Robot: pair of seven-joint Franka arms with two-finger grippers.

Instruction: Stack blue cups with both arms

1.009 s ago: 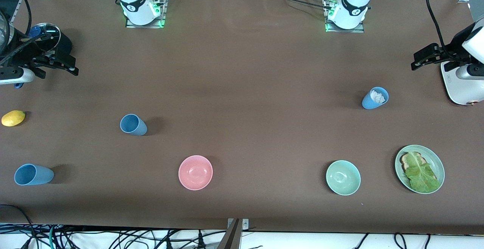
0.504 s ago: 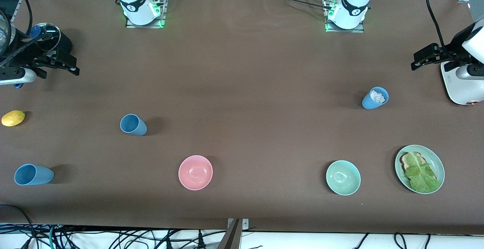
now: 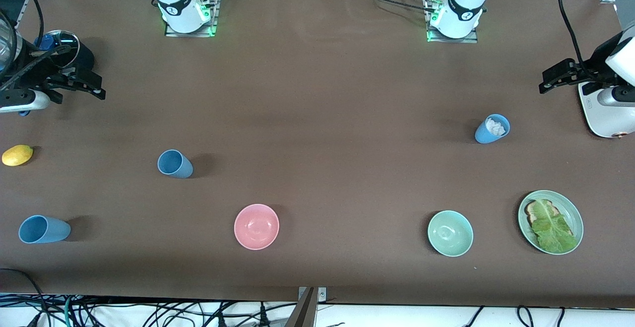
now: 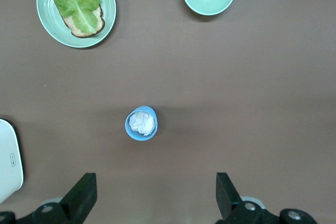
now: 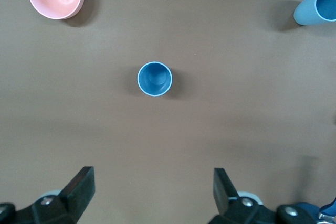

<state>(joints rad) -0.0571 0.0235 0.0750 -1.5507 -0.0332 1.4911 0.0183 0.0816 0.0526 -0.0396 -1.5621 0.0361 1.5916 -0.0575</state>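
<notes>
Three light-blue cups are on the brown table. One empty cup (image 3: 175,163) (image 5: 155,78) stands upright toward the right arm's end. A second empty cup (image 3: 43,229) (image 5: 317,4) sits nearer to the front camera, close to that end's edge. The third cup (image 3: 492,128) (image 4: 142,123), toward the left arm's end, holds a crumpled white wad. My right gripper (image 3: 92,88) (image 5: 154,187) hangs open and empty high over the table at its end. My left gripper (image 3: 551,80) (image 4: 156,192) hangs open and empty over the table beside the toaster.
A lemon (image 3: 17,155) lies at the right arm's end, and a dark lidded jar (image 3: 62,49) stands under that arm. Nearer the front camera are a pink bowl (image 3: 256,226), a mint bowl (image 3: 450,233) and a plate (image 3: 574,213) with toast and lettuce. A white toaster (image 3: 603,113) stands at the left arm's end.
The right gripper has not moved. The left arm, the cups and the bowls have not moved.
</notes>
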